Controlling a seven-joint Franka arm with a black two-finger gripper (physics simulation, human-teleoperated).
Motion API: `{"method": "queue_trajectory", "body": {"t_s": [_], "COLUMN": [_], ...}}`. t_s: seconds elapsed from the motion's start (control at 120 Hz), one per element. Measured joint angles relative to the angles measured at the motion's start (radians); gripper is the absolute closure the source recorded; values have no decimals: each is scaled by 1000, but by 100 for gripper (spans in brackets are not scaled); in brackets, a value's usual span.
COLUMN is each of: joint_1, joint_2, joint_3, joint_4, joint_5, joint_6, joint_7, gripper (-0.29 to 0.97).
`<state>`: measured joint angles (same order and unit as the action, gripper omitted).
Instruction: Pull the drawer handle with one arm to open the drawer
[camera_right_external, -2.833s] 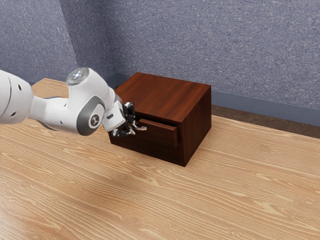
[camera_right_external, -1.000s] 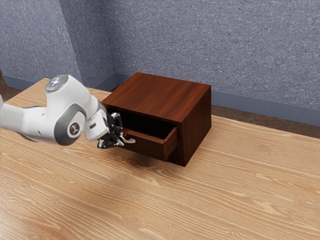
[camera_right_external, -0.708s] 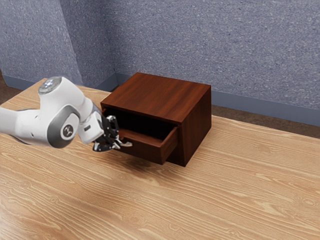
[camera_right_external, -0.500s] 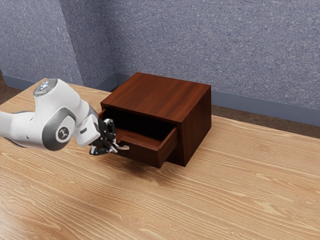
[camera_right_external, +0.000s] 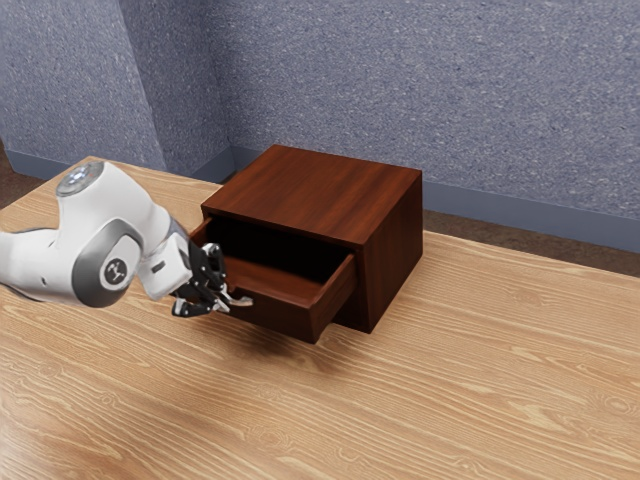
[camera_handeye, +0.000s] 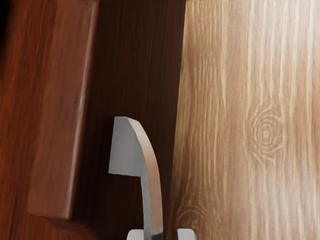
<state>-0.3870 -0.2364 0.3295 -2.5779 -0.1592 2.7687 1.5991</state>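
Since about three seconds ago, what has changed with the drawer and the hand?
The drawer has slid out toward the exterior view's left, from barely open to well open. The hand, shut on the handle, drew back with it. The cabinet stayed put on the table.

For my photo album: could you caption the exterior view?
Robot gripper holds the handle of a partly open drawer in a dark wooden cabinet.
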Motion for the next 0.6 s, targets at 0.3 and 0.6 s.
{"method": "queue_trajectory", "body": {"t_s": [0.3, 0.6], "joint_1": [-1, 65], "joint_2": [-41, -292], "joint_3": [0, -8], "joint_4": [-25, 20], "joint_5": [2, 218], "joint_6": [6, -163], "joint_7": [-1, -10], "gripper": [71, 40]}}
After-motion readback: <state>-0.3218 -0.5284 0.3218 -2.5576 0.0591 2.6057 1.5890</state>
